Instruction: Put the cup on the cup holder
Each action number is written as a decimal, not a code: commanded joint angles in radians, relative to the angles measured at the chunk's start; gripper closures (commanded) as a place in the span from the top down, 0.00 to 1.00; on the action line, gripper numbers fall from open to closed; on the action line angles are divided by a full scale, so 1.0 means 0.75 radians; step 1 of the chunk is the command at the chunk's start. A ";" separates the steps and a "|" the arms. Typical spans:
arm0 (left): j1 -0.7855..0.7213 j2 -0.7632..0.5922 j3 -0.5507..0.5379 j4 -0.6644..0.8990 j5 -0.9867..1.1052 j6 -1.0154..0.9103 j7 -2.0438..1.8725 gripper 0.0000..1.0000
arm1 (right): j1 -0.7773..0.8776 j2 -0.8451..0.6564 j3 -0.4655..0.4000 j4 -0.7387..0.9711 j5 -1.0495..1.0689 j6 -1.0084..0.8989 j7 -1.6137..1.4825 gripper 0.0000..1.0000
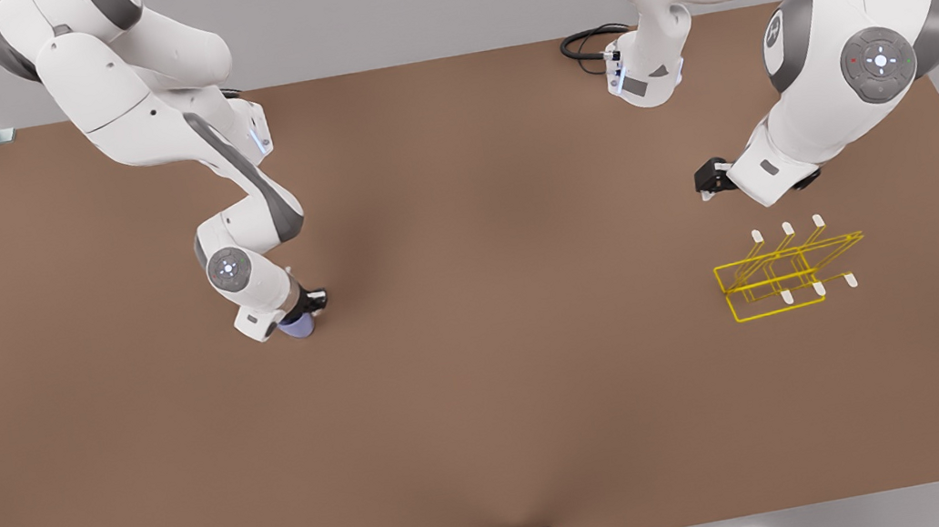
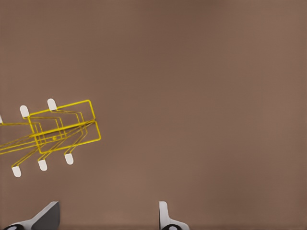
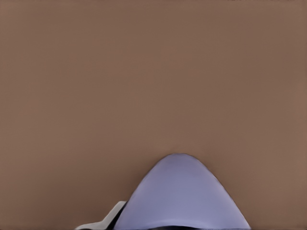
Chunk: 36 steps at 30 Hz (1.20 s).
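On the front view's left, the right gripper (image 1: pixel 304 316) sits low over the brown table (image 1: pixel 490 408), with the cup (image 1: pixel 296 326) at its fingers; the right wrist view has the cup (image 3: pixel 180 196) close up between them. Whether the fingers actually clamp it, cannot tell. Toward the front view's right, the left gripper (image 1: pixel 710 179) hangs above the table, fingers (image 2: pixel 165 215) spread apart, nothing between them. Cup holder (image 1: pixel 787 269) stands near it, well apart from the cup; also seen from the left wrist (image 2: pixel 62 129).
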 commanded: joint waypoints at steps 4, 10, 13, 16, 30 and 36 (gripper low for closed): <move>-0.002 -0.002 -0.002 0.001 0.001 -0.004 -0.002 1.00 | -0.007 -0.004 0.002 0.106 -0.053 -0.181 0.072 0.21; -0.016 0.000 -0.002 0.001 0.001 -0.004 -0.004 1.00 | 0.022 0.009 0.074 0.543 0.225 -0.575 0.000 0.21; -0.018 0.000 -0.002 0.001 0.003 -0.012 -0.004 1.00 | 0.034 0.068 0.082 0.680 0.473 -0.682 -0.088 0.21; -0.045 0.000 -0.002 0.001 0.031 -0.018 -0.006 1.00 | 0.130 0.313 0.080 1.053 0.679 -0.903 -0.112 0.21; -0.049 0.004 0.000 0.001 0.033 -0.014 -0.006 1.00 | 0.766 1.230 0.061 2.002 1.209 -0.831 -0.846 0.21; -0.049 0.006 0.000 0.001 0.033 -0.012 -0.006 1.00 | 0.809 1.326 0.061 2.004 1.215 -0.725 -1.088 0.21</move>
